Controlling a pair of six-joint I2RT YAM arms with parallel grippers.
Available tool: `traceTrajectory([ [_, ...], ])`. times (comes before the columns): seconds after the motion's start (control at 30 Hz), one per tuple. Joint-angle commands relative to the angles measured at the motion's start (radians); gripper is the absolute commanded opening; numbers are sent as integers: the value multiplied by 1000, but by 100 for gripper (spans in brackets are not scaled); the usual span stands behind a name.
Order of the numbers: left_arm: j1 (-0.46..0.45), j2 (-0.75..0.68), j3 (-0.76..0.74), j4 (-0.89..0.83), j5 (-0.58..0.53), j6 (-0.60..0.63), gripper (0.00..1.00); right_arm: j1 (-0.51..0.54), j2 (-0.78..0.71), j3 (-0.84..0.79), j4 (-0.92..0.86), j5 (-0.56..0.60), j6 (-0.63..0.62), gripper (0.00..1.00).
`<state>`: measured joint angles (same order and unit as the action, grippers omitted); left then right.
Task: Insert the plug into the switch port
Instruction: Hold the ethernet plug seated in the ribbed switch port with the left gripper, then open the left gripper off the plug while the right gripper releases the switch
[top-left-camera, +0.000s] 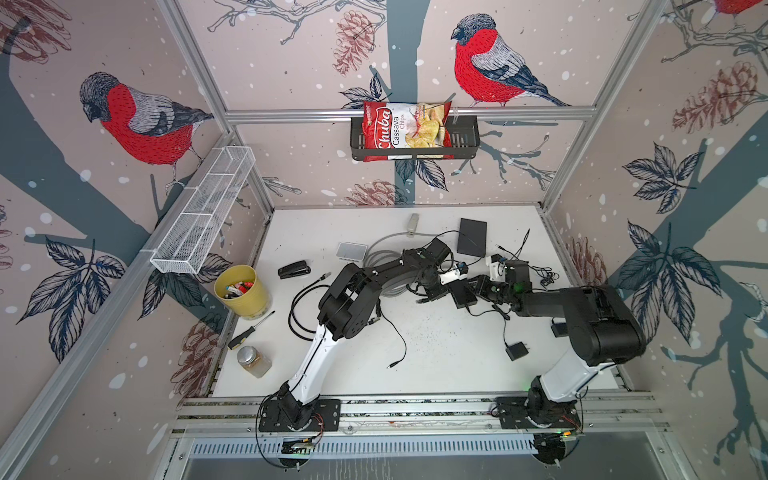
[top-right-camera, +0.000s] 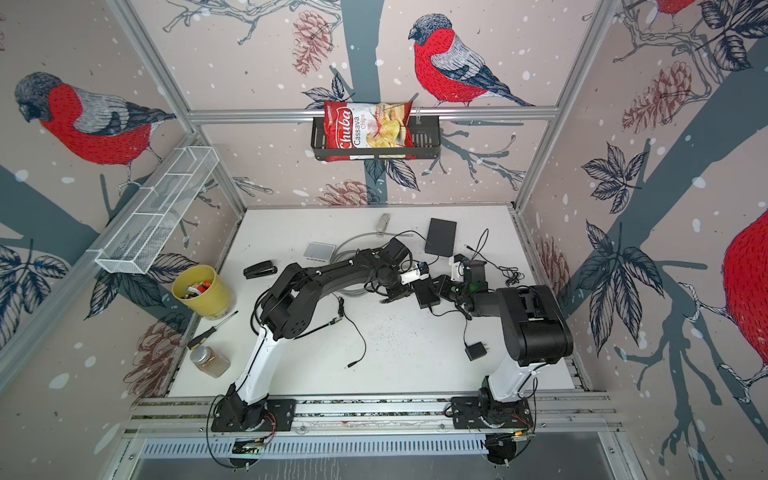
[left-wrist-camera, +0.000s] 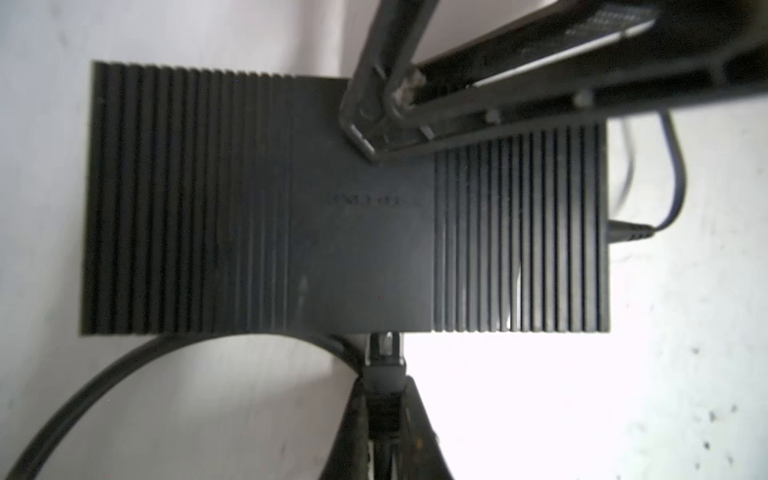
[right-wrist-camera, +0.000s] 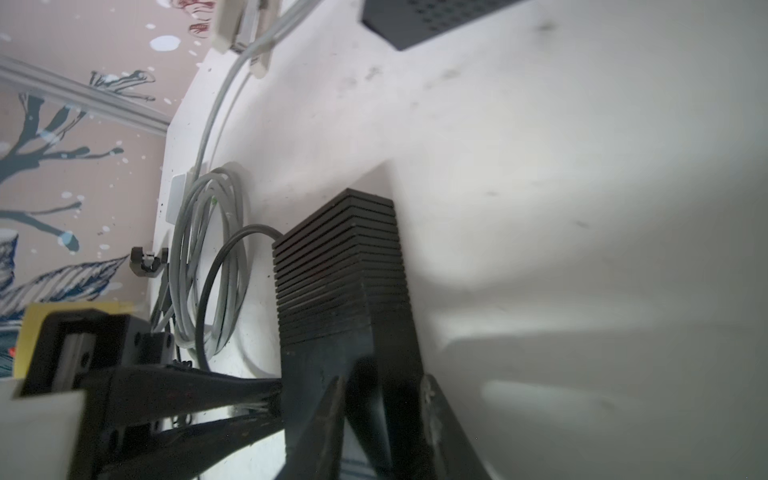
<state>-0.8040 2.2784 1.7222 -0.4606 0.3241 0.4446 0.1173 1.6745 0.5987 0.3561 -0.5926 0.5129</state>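
Plug (left-wrist-camera: 384, 361) clamped in left claw (left-wrist-camera: 384, 395), touching switch (left-wrist-camera: 249, 208) edge; right claw (right-wrist-camera: 382, 411) grips switch.

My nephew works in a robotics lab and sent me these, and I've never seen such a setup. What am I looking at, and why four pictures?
Two robot arms, left and right, are bolted along the front of a white table inside a wallpapered booth. The two wide pictures come from a twin camera overhead, so they look nearly alike. Each close-up comes from a small camera on one arm's wrist.

On the table lie a yellow cup, a stapler, a screwdriver, a jar and a coil of grey cable.

The left hand pinches a black cable plug, whose tip is at the edge of a ribbed black switch. I cannot tell whether it is fully in. The right hand clamps the switch's long side opposite the plug, apparently to steady it.
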Motion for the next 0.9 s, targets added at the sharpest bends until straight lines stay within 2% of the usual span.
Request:
traceTrajectory([
  [0.0, -20, -14, -41, 131, 84, 9, 0, -54, -39, 36, -239, -52, -29, 36],
  [0.23, -60, 56, 47, 90, 31, -27, 2, -117, -62, 176, -383, 72, -86, 40],
  [0.27, -61, 67, 57, 92, 17, -39, 6, -123, -64, 187, -396, 87, -91, 40],
  [0.37, -60, 74, 70, 96, -12, -58, 29, -149, -79, 206, -412, 103, -96, 41],
  [0.53, -45, 1, 6, 120, -11, -59, 45, -160, -102, 201, -407, 102, -93, 41],
  [0.77, -3, -146, -107, 115, 60, -35, 54, -154, -104, 187, -393, 97, -88, 41],
  [0.87, 28, -224, -197, 204, 67, -88, 54, -147, -110, 181, -391, 100, -87, 41],
])
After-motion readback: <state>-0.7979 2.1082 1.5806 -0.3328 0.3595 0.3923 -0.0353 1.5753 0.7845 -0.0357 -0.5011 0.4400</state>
